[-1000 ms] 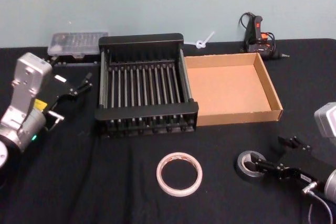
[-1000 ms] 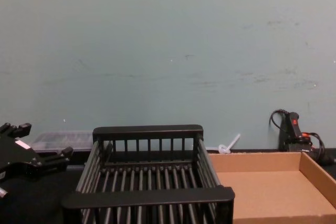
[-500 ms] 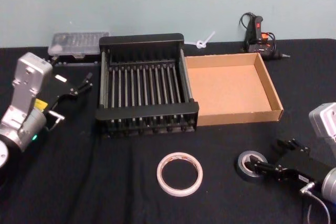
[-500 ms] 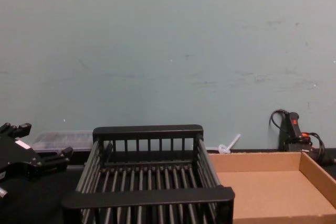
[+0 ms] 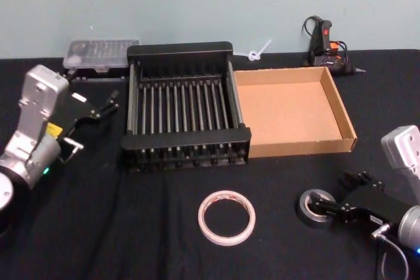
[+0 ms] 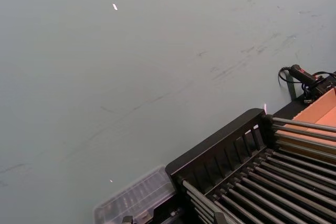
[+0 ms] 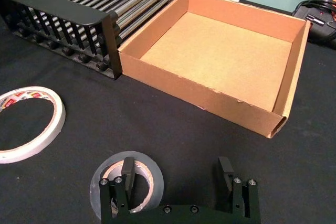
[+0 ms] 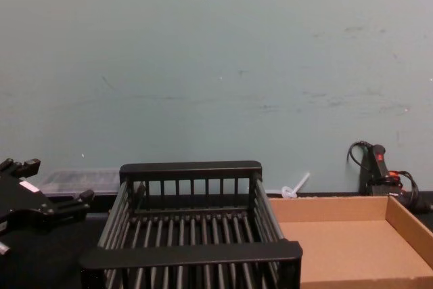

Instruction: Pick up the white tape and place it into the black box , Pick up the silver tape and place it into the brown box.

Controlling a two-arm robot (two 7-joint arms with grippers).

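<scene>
Black cloth over the surface (image 5: 164,227). Silver tape (image 5: 314,206) low at the right of the head frame, flat, partly hidden by the right gripper (image 7: 178,174); fingers (image 7: 127,170) spread wide, one dipped inside the roll's core, the other outside and apart from it, nothing pinched. White tape (image 5: 226,217) flat at lower centre, well apart from the silver roll, cut off at the left edge of the right wrist frame. Black box (image 5: 186,141) at centre, touching the brown box (image 5: 341,106) on its right. Left gripper (image 5: 98,108) at the left, beside the crate, fingers spread wide, holding nothing.
</scene>
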